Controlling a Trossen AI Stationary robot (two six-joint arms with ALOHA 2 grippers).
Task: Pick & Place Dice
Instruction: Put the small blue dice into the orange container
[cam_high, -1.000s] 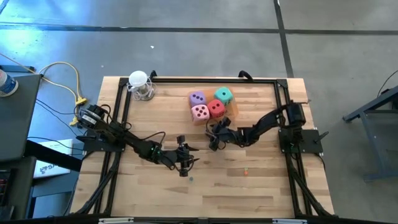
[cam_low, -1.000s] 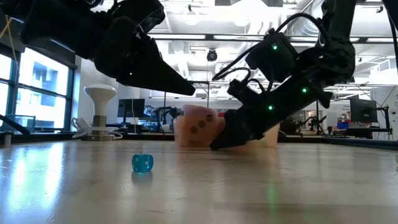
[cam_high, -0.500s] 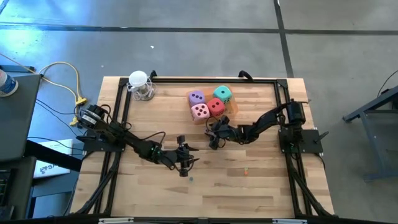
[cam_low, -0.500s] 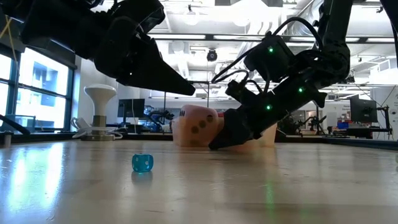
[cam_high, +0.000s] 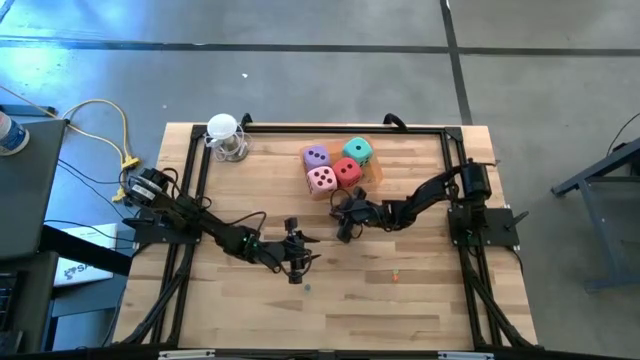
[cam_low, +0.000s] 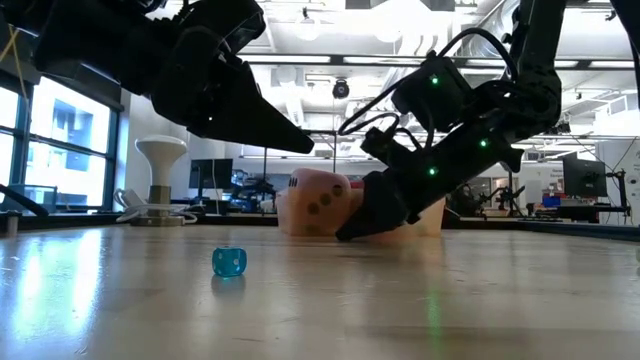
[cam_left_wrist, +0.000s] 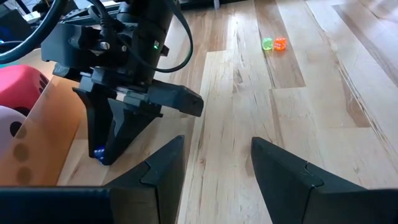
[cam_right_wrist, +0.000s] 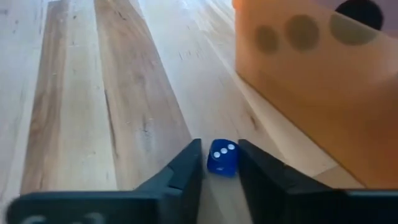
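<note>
Four big soft dice sit together in the shallow orange tray (cam_high: 372, 178) at the table's far middle: purple (cam_high: 317, 157), teal-green (cam_high: 359, 152), red (cam_high: 347, 173) and pink (cam_high: 322, 180). My right gripper (cam_high: 342, 228) is just near of the tray, pointing down at the table. In the right wrist view its fingers (cam_right_wrist: 219, 149) stand narrowly open on either side of a tiny blue die (cam_right_wrist: 222, 157) with white pips that rests on the wood. My left gripper (cam_high: 293, 262) hovers open (cam_left_wrist: 217, 162) at mid-table, touching nothing. A tiny teal die (cam_low: 229, 262) lies near it. My right gripper comes from above, slanting down, with one finger (cam_right_wrist: 189, 165) on each side of the tiny blue die, which sits flat on the table. I cannot tell whether either finger touches it.
A white knob-shaped object (cam_high: 226, 135) stands at the table's far left. Tiny green (cam_left_wrist: 267, 43) and orange (cam_left_wrist: 280, 43) dice lie on the near right part of the wood. A black frame rail runs along the table's edges. Bare wood stretches across the near half.
My right gripper has barely moved, with the fingertips staying down by the blue die. The big dice and the tray have shifted slightly to the left.
</note>
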